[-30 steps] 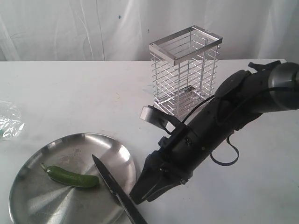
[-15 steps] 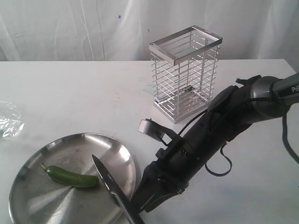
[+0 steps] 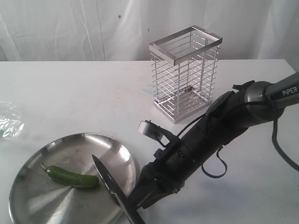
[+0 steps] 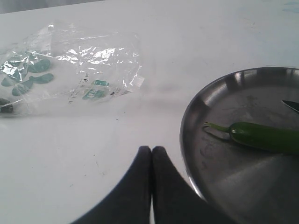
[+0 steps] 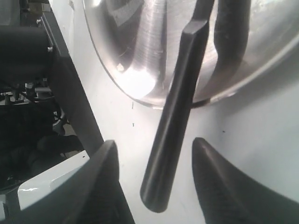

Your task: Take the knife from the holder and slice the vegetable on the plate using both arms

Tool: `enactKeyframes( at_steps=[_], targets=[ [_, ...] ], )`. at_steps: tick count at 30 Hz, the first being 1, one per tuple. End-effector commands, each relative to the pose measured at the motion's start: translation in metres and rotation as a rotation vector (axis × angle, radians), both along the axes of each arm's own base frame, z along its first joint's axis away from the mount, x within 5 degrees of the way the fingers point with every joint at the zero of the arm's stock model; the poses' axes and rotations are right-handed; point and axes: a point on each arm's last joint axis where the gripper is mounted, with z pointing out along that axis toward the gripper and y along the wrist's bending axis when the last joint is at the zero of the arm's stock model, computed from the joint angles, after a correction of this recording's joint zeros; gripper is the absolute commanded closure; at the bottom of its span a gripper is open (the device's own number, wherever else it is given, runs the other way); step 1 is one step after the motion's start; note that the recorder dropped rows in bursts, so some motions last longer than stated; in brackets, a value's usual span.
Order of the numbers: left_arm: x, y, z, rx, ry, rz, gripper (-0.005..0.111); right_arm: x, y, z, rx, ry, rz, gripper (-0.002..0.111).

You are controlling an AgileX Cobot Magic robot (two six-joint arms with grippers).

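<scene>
While the holder (image 3: 185, 74) stands empty at the back of the white table (image 3: 70, 93), the knife (image 3: 114, 189) is already out, its blade lying across the plate (image 3: 42, 205) with the tip just beside the vegetable (image 3: 72, 177). That vegetable looks whole, so I'd judge the slicing is all still to do. White "PIPER" lettering shows on the right arm (image 3: 219, 130).

Left wrist view now: the left gripper (image 4: 152, 156) has its fingertips pressed together on nothing, hovering near the plate's rim. A clear plastic bag (image 4: 65, 70) with green print lies well apart; I can't read it.

Right wrist view: the right gripper (image 5: 154, 172) sits spread wide, the knife's black handle between its fingers, apparently untouched.
</scene>
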Motion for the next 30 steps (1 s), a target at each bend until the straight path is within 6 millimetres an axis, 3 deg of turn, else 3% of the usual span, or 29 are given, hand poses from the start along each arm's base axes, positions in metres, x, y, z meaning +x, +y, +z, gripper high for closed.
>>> enactKeyframes(
  at_steps=[1, 11, 17, 24, 30],
  targets=[
    [0.000, 0.000, -0.001, -0.010, -0.001, -0.002, 0.107, 0.005, 0.002, 0.002, 0.024, -0.021, -0.002, 0.062],
    [0.000, 0.000, -0.001, -0.010, -0.001, -0.002, 0.107, -0.002, 0.014, -0.020, 0.022, 0.064, 0.014, 0.062],
    [0.000, 0.000, -0.001, -0.010, -0.001, -0.002, 0.107, 0.005, 0.029, -0.016, 0.047, 0.025, 0.038, 0.062],
    [0.000, 0.000, -0.001, -0.010, -0.001, -0.002, 0.107, -0.004, 0.038, -0.027, 0.032, 0.083, 0.057, 0.062],
    [0.000, 0.000, -0.001, -0.010, -0.001, -0.002, 0.107, -0.011, 0.043, -0.025, 0.044, 0.121, 0.086, 0.062]
  ],
)
